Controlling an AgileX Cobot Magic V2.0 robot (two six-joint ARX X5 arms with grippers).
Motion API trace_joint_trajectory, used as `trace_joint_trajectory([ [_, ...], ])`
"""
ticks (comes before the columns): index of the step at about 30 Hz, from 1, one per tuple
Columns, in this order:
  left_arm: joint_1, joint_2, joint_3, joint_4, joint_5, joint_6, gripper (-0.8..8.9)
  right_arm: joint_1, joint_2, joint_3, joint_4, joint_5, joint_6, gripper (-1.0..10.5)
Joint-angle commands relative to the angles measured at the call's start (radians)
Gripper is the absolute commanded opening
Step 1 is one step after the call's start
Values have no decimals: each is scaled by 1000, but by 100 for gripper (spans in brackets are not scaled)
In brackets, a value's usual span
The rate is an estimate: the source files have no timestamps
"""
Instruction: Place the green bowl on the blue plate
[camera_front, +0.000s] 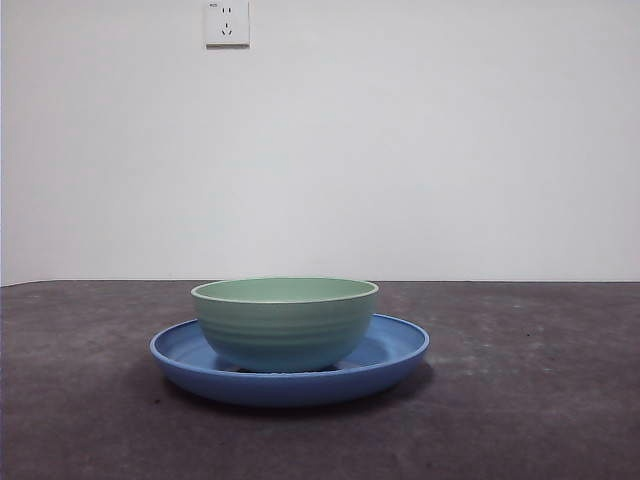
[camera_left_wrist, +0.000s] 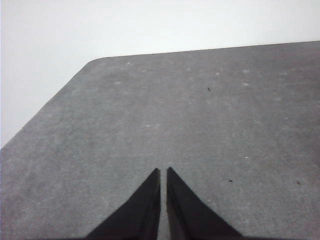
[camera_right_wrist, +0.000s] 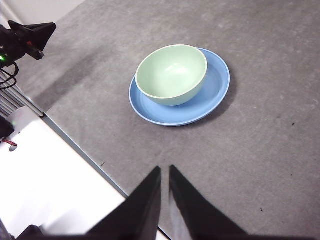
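Left hand (camera_left_wrist: 163, 200): clenched on nothing, parked above bare grey desk (camera_left_wrist: 200, 110), well apart from the crockery. Centre of the desk: green bowl (camera_front: 285, 322) upright inside the blue plate (camera_front: 395, 350), seated toward one side rather than dead centre, rim level. Right hand (camera_right_wrist: 165, 200): also clenched and empty, high above and clear of the bowl. Placement apparently done; best finished by holding both arms clear, avoiding any brush against the bowl's rim.
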Motion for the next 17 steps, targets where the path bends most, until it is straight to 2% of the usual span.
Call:
trace_joint_trajectory([
  [1, 0, -2, -21, -7, 5, -5, 24, 8, 3, 3, 10, 0, 0, 24],
  [13, 0, -1, -21, -7, 5, -5, 24, 8, 3, 3, 11, 0, 0, 24],
  [17, 0, -1, -21, -7, 5, -5, 24, -44, -10, 3, 11, -2, 0, 24],
])
